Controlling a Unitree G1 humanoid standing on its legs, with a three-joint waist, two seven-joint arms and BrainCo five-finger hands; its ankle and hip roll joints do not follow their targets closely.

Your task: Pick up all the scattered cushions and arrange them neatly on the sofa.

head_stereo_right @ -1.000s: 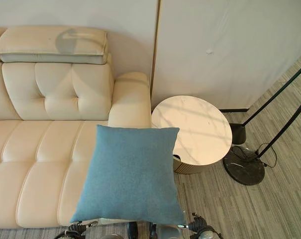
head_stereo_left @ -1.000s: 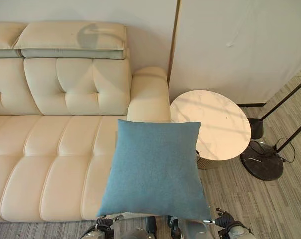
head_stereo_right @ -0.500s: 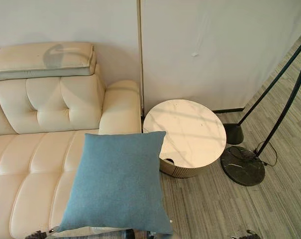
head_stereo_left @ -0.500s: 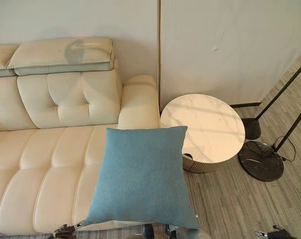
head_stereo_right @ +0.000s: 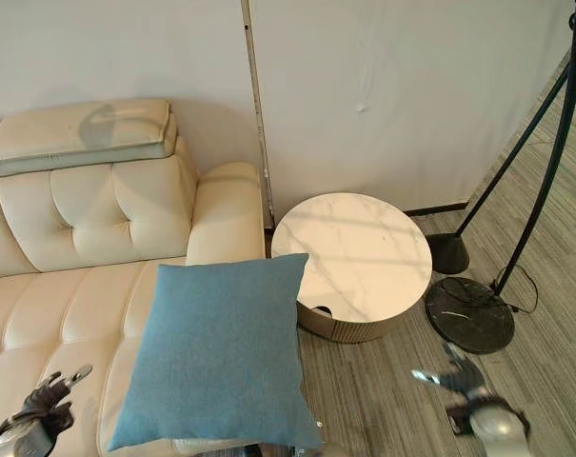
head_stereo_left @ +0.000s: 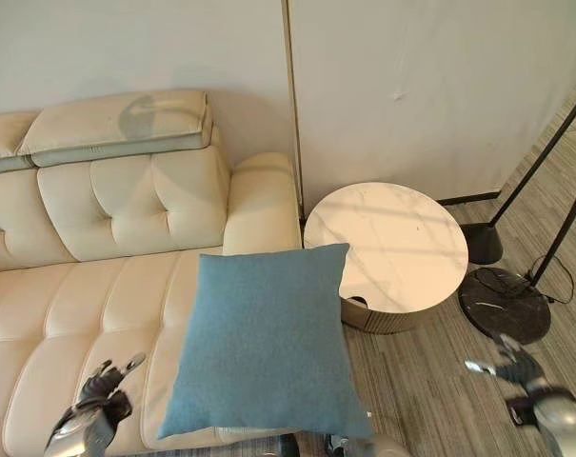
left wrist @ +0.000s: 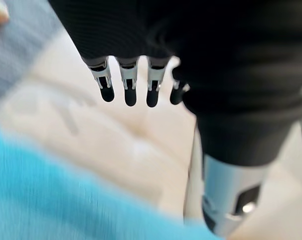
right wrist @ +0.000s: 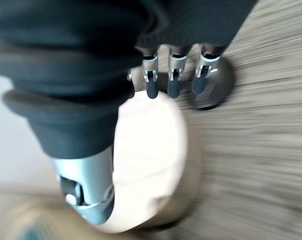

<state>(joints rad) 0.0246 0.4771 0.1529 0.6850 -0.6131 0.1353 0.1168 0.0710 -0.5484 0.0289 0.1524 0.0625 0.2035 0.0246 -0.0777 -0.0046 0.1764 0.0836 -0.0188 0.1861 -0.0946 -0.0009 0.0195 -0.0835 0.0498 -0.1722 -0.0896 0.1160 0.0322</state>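
A blue square cushion [head_stereo_left: 259,343] lies flat on the right end of the cream sofa [head_stereo_left: 88,305]; its near edge hangs over the seat's front. My left hand [head_stereo_left: 99,388] hovers open over the seat, a little left of the cushion and apart from it. In the left wrist view its straight fingers [left wrist: 128,87] point over the cream seat, with the cushion [left wrist: 66,210] close by. My right hand [head_stereo_left: 518,369] is open above the floor, well right of the cushion. The right wrist view shows its fingers [right wrist: 173,75] spread and holding nothing.
A round marble-top side table [head_stereo_left: 387,249] stands against the sofa's right armrest [head_stereo_left: 264,205]. Two black floor-lamp bases [head_stereo_left: 505,305] with slanting poles stand on the wood floor at the right. A wall runs behind the sofa.
Both hands have come away from the cushion's near corners, the left one out over the seat, the right one out over the floor. The cushion stays on the sofa. The camera has shifted.
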